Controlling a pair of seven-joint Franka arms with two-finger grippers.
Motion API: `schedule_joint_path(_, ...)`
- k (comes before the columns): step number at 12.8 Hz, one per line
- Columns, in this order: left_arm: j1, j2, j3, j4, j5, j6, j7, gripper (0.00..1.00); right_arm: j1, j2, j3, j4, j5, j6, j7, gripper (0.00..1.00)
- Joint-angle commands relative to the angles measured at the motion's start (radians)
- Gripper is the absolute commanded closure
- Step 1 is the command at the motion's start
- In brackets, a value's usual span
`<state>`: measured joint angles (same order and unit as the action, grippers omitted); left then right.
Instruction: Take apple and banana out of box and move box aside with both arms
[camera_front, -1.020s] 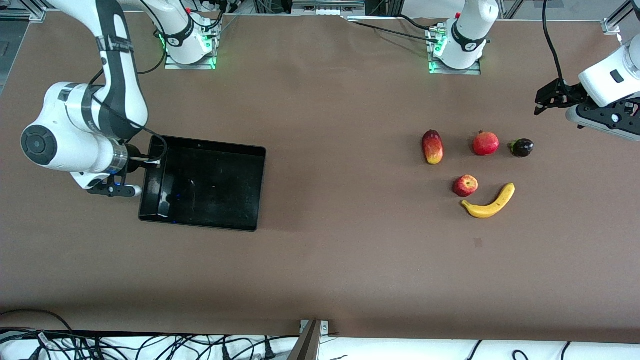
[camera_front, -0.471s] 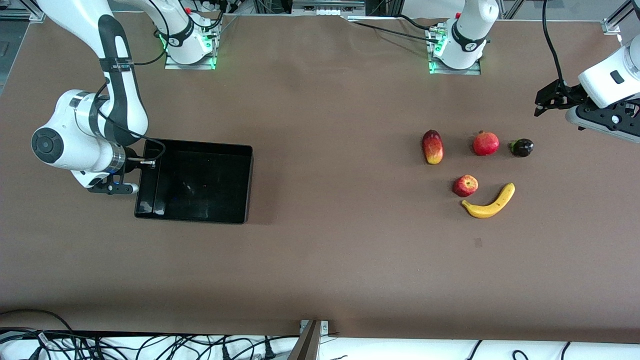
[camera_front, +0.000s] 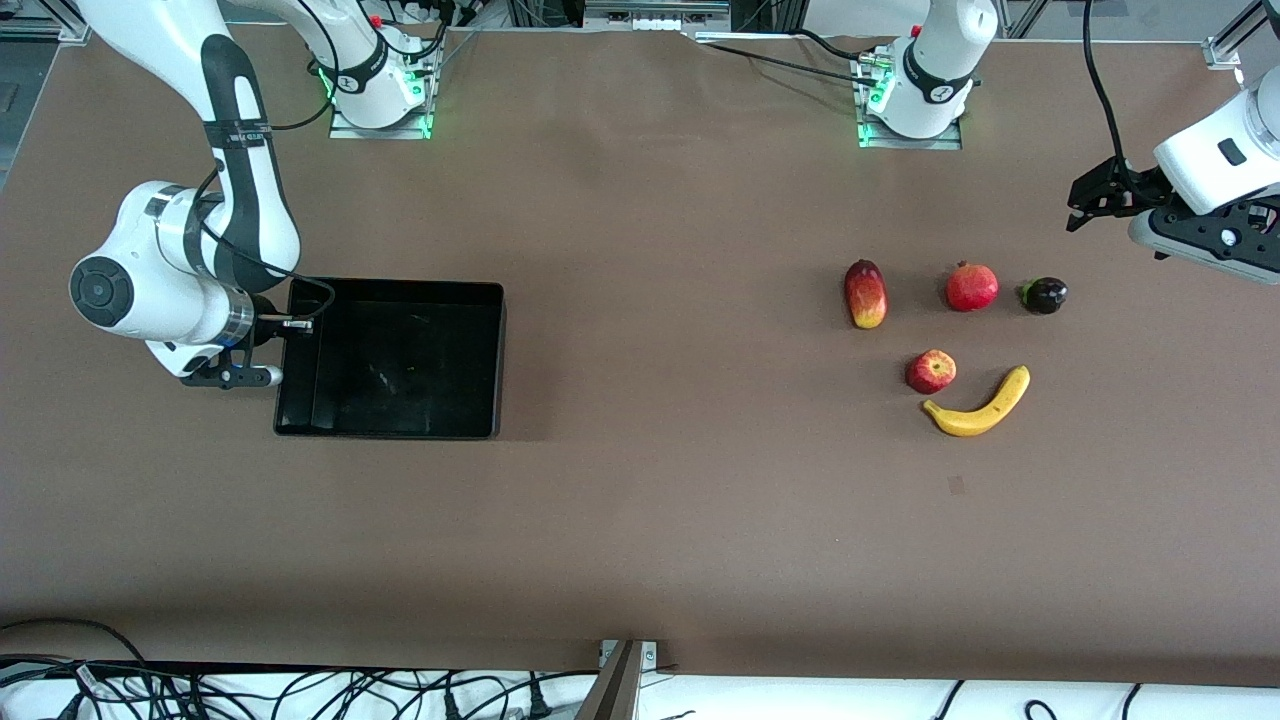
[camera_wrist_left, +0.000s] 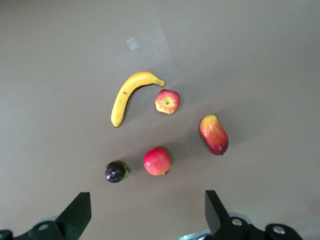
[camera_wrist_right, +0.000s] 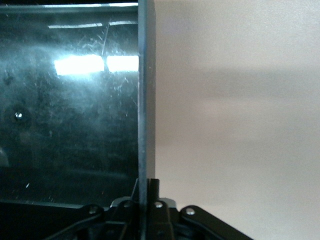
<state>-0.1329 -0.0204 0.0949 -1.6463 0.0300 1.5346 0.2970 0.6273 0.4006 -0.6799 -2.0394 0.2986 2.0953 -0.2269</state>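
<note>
The right gripper (camera_wrist_right: 144, 187) pinches the wall of the black tray (camera_front: 400, 290), which lies at the right arm's end of the table. The left gripper (camera_wrist_left: 148, 212) hangs spread above the apple (camera_front: 931, 371), with the banana (camera_front: 980, 407) just beside that apple.

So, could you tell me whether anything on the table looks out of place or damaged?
Nothing stands out. The black tray sits flat and empty with the right gripper shut on its wall; apple and banana lie intact.

Tray (camera_front: 400, 360) glossy black, scuffed, perhaps plastic; table (camera_front: 660, 500) matt brown.
</note>
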Motion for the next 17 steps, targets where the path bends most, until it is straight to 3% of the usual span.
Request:
schedule_joint_path(1, -0.001, 0.013, -0.01, 0.036, -0.008, -0.025, -0.062, 0.0, -0.003, -0.012, 0.002, -0.001, 0.016, -0.004, -0.038, 0.0)
schedule_joint_path(5, -0.001, 0.01, -0.021, 0.036, -0.013, -0.025, -0.107, 0.0, 0.009, -0.037, 0.002, 0.057, -0.001, -0.081, -0.031, 0.0)
schedule_joint_path(9, 0.003, 0.008, -0.018, 0.036, -0.032, -0.03, -0.136, 0.0, 0.003, -0.042, -0.02, 0.426, -0.142, -0.484, -0.049, 0.0)
schedule_joint_path(11, 0.003, 0.008, -0.018, 0.036, -0.032, -0.039, -0.136, 0.0, -0.004, -0.04, -0.044, 0.574, -0.144, -0.625, -0.1, 0.0)
schedule_joint_path(14, 0.004, 0.008, -0.018, 0.036, -0.032, -0.041, -0.136, 0.0, 0.008, -0.046, -0.128, 0.627, -0.147, -0.64, -0.18, 0.0)
schedule_joint_path(16, 0.004, 0.008, -0.018, 0.036, -0.032, -0.041, -0.136, 0.0, -0.044, -0.065, -0.123, 0.665, -0.147, -0.629, -0.18, 0.0)
schedule_joint_path(17, 0.004, 0.008, -0.018, 0.036, -0.032, -0.042, -0.136, 0.0, -0.072, -0.086, -0.086, 0.665, -0.151, -0.639, -0.177, 0.0)
